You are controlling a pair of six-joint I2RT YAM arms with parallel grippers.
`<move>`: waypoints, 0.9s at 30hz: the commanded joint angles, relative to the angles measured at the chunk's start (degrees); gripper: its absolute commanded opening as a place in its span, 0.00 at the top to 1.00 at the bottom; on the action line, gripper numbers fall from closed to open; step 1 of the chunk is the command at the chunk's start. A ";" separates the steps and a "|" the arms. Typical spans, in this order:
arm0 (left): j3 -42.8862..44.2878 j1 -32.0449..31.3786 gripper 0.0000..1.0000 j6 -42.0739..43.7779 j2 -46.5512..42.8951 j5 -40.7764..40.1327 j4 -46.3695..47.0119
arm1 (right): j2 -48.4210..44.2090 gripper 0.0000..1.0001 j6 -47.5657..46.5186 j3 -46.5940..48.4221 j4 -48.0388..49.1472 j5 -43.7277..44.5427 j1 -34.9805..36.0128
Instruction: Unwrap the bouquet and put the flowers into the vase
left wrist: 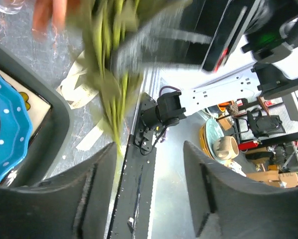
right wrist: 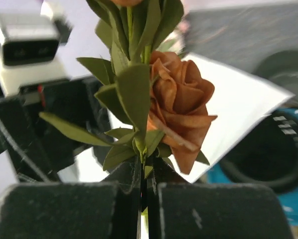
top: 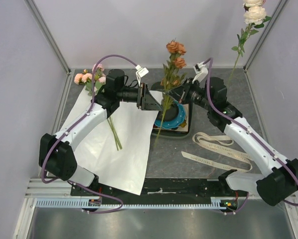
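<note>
Slippage worries me: above the tray my right gripper pinches the thin stems of one flower spray, left gripper spread, so its top-heavy blooms may swing.

Flower sprays, three: peach spray centre, pink spray far left, cream spray far right. Paper sheet: one. Ribbon: one, looped. Tray: one. Blue-rimmed plate: one. Arms, two: left arm, right arm.
</note>
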 commanded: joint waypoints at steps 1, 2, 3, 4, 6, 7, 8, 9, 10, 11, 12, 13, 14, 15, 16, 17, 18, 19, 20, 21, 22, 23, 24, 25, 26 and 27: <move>2.50 0.85 0.34 5.57 -4.10 -1.48 -4.63 | -7.09 1.00 -16.68 11.00 -14.86 27.15 -0.79; 2.41 1.12 0.34 5.57 -4.45 -2.53 -4.55 | -7.46 1.00 -21.05 15.02 -16.53 32.25 -0.79; 2.06 1.73 0.32 5.48 -4.72 -3.15 -4.63 | -7.63 1.00 -22.75 17.15 -19.68 39.70 -0.79; 1.88 2.17 0.31 5.31 -4.98 -3.59 -4.63 | -7.37 1.00 -24.94 19.43 -21.19 43.60 -0.79; 1.44 3.39 0.31 5.04 -5.42 -4.91 -4.72 | -6.50 1.00 -30.55 26.02 -24.26 53.42 -0.79; 1.27 3.84 0.30 4.52 -5.42 -5.26 -4.55 | -5.71 1.00 -32.59 27.96 -24.54 56.27 -0.79; 1.00 4.28 0.30 4.25 -5.51 -5.44 -4.02 | -5.27 1.00 -34.61 30.59 -24.46 58.99 -0.79; 0.74 4.98 0.30 3.90 -5.51 -5.36 -3.58 | -4.91 1.00 -38.55 31.57 -22.80 64.41 -0.88; 0.39 5.25 0.29 2.94 -5.69 -5.35 -2.88 | -4.39 1.00 -41.63 31.93 -21.05 66.30 -0.88; -0.66 5.51 0.28 2.41 -6.21 -5.18 -1.83 | -4.30 1.00 -44.62 31.06 -18.33 67.79 -0.97; -1.19 5.95 0.28 1.80 -6.48 -5.09 0.09 | -4.29 1.00 -48.48 30.36 -12.74 68.77 -1.14; -1.46 6.13 0.28 1.35 -6.74 -5.00 0.72 | -4.12 1.00 -49.83 29.74 -10.33 69.65 -1.40; -1.72 6.30 0.27 1.26 -6.83 -5.00 0.99 | -3.68 1.00 -50.71 29.13 -8.39 69.65 -1.67; -1.72 6.39 0.27 1.35 -6.83 -4.83 0.91 | -3.42 1.00 -51.15 29.30 -6.02 69.65 -2.37; -1.72 6.65 0.27 1.35 -6.66 -4.91 0.99 | -2.55 1.00 -51.77 29.38 -4.96 69.39 -2.72; -1.72 6.66 0.26 1.35 -6.65 -4.83 0.91 | -2.01 1.00 -52.03 29.47 -4.16 69.22 -3.07; -1.81 6.92 0.26 1.26 -6.57 -4.83 0.99 | -1.75 1.00 -52.21 29.21 -2.33 68.87 -3.86; -1.81 7.01 0.26 1.18 -6.31 -4.74 0.99 | -1.31 1.00 -52.39 28.60 -2.22 68.52 -4.39; -1.90 7.18 0.26 1.09 -6.22 -4.74 0.91 | -1.13 1.00 -52.47 28.07 -0.39 67.90 -4.74; -1.99 7.44 0.26 0.91 -6.13 -4.83 0.99 | -1.04 1.00 -52.74 27.28 1.71 67.46 -5.44; -2.16 7.62 0.26 0.30 -6.39 -4.91 1.25 | -1.30 1.00 -52.48 25.36 3.04 67.11 -5.97; -2.68 7.80 0.25 -0.05 -6.56 -4.83 2.82 | -1.31 1.00 -52.13 24.47 4.97 66.32 -6.50; -2.86 7.80 0.25 -0.40 -6.74 -4.91 3.19 | -1.22 1.00 -51.69 23.85 5.42 66.05 -7.55; -2.87 7.97 0.25 -0.41 -7.00 -4.83 3.45 | -1.04 1.00 -51.08 23.15 5.86 65.79 -7.99; -3.04 8.06 0.25 -0.41 -7.09 -4.83 3.54 | -1.04 1.00 -50.20 22.62 6.91 65.09 -8.43; -2.95 8.15 0.25 -0.41 -7.09 -4.83 3.54 | -0.96 1.00 -49.93 22.18 7.44 64.82 -9.13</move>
